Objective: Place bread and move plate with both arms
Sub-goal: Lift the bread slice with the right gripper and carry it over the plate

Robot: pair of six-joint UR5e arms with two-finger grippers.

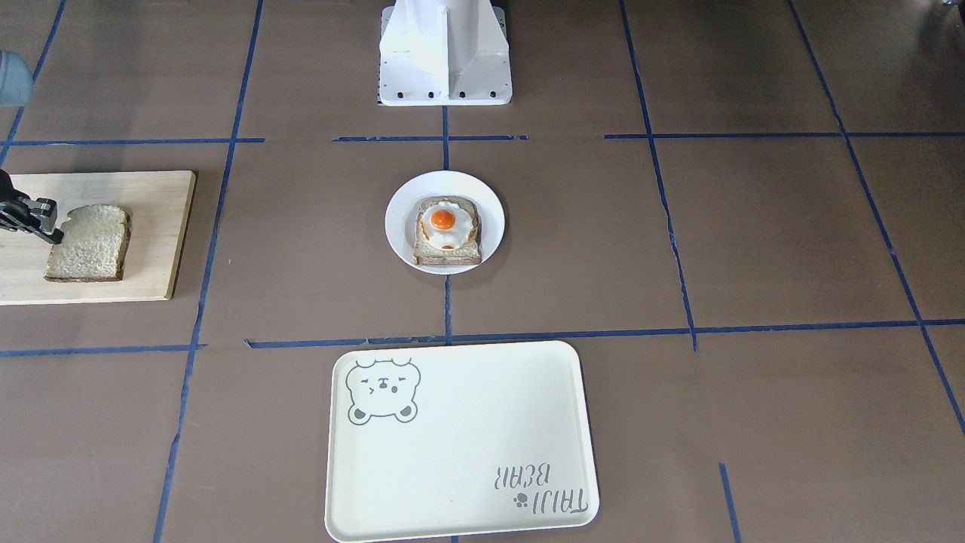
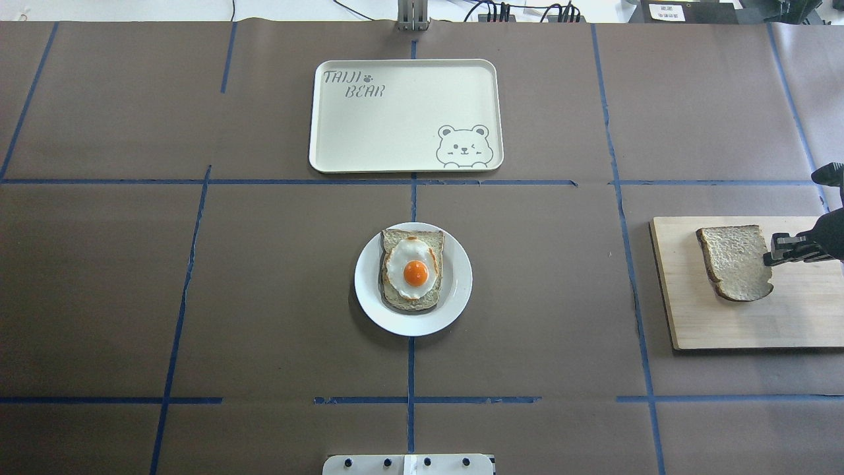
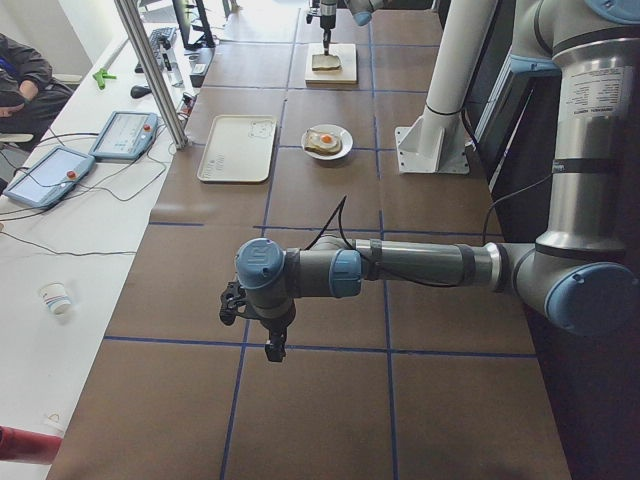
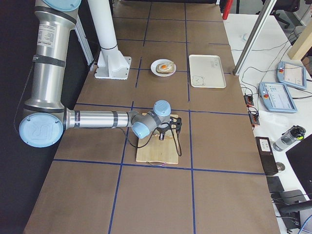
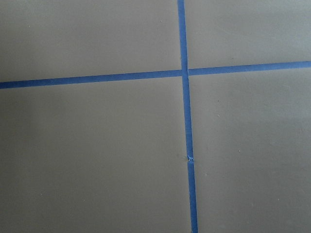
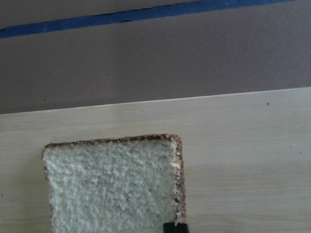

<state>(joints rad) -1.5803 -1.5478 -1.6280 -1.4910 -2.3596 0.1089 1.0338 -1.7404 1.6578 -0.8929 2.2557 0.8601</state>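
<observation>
Grasping bread [image 2: 735, 260] on wooden board [image 2: 791, 316] | my right claw [image 2: 770, 256] at its crust edge, can't tell its spread | I should pinch squarely, lift level toward centre plate [image 2: 458, 290] | left claw [image 3: 272, 342]: can't tell

I see my left arm [image 3: 420, 262] and right arm [image 4: 97, 118]: silver tubes, light-blue round caps [image 3: 262, 265], thin black cables [image 3: 342, 203].

Bare table [image 2: 541, 277] between wooden board [image 2: 725, 323] and plate [image 2: 456, 297], tray [image 2: 395, 125] beyond
</observation>
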